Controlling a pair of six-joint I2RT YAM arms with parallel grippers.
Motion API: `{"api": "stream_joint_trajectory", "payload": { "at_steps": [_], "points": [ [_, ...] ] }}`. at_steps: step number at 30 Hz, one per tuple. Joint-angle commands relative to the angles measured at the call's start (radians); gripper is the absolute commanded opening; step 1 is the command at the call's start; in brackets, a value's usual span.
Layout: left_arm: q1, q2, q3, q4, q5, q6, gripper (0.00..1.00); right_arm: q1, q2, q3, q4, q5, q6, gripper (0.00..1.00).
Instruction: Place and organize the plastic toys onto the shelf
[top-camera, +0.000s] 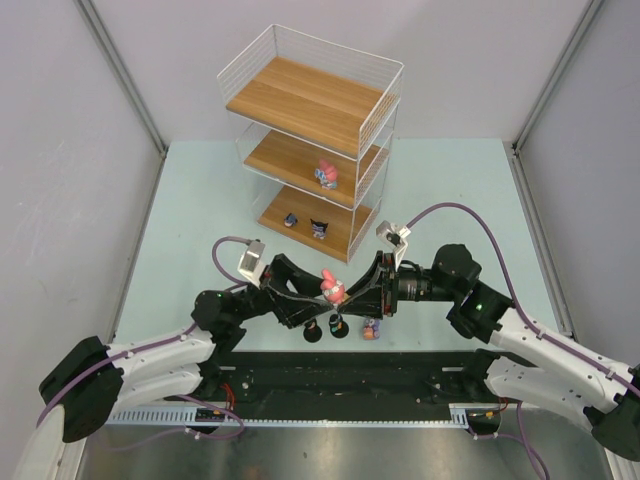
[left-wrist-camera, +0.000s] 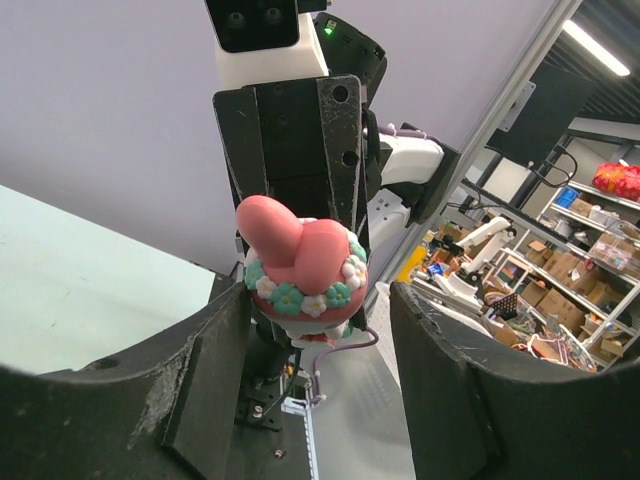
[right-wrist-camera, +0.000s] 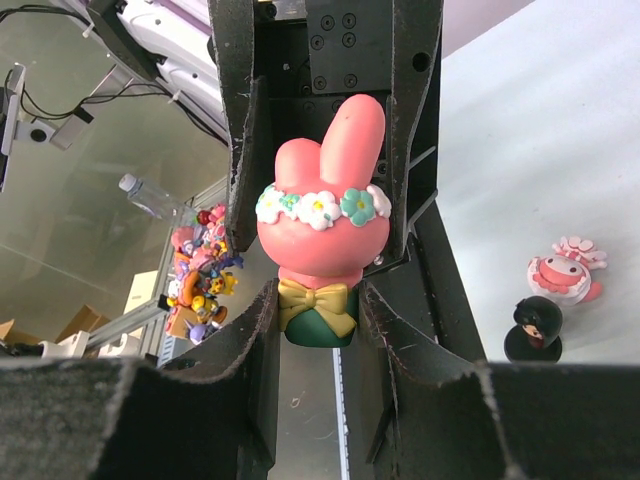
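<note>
Pinching the pink bunny toy (right-wrist-camera: 320, 230) by its green base in the right end effector (right-wrist-camera: 320, 318), well in front of the shelf (top-camera: 300, 95) — likely for handover to the left end effector (left-wrist-camera: 318, 322), spread loosely around its head.

readable text: none | pink bunny toy (right-wrist-camera: 322, 225), shelf (top-camera: 300, 100): no markings (background clutter (left-wrist-camera: 560, 300) too blurred)

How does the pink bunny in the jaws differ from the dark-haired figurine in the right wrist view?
The pink bunny is clamped at its base by the right gripper, off the table; the dark-haired figurine stands free on it. The pink bunny wears a flower crown and yellow bow; the dark-haired figurine has a round black base. Neither is on the shelf.
</note>
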Motion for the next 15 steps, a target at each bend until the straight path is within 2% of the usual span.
{"api": "stream_joint_trajectory", "payload": {
  "at_steps": [1, 5, 9, 15],
  "points": [
    [-0.007, -0.003, 0.029, 0.083, -0.007, -0.012, 0.62, 0.007, 0.002, 0.012, 0.066, -0.02, 0.016, 0.0],
    [-0.005, -0.011, 0.033, 0.077, -0.014, -0.011, 0.63, 0.01, 0.005, 0.011, 0.064, -0.021, 0.016, 0.0],
    [-0.005, -0.008, 0.035, 0.086, -0.018, -0.018, 0.68, 0.013, 0.005, 0.006, 0.064, -0.017, 0.016, 0.0],
    [-0.005, -0.005, 0.042, 0.083, -0.023, -0.021, 0.68, 0.014, 0.006, 0.003, 0.066, -0.02, 0.018, 0.0]
  ]
}}
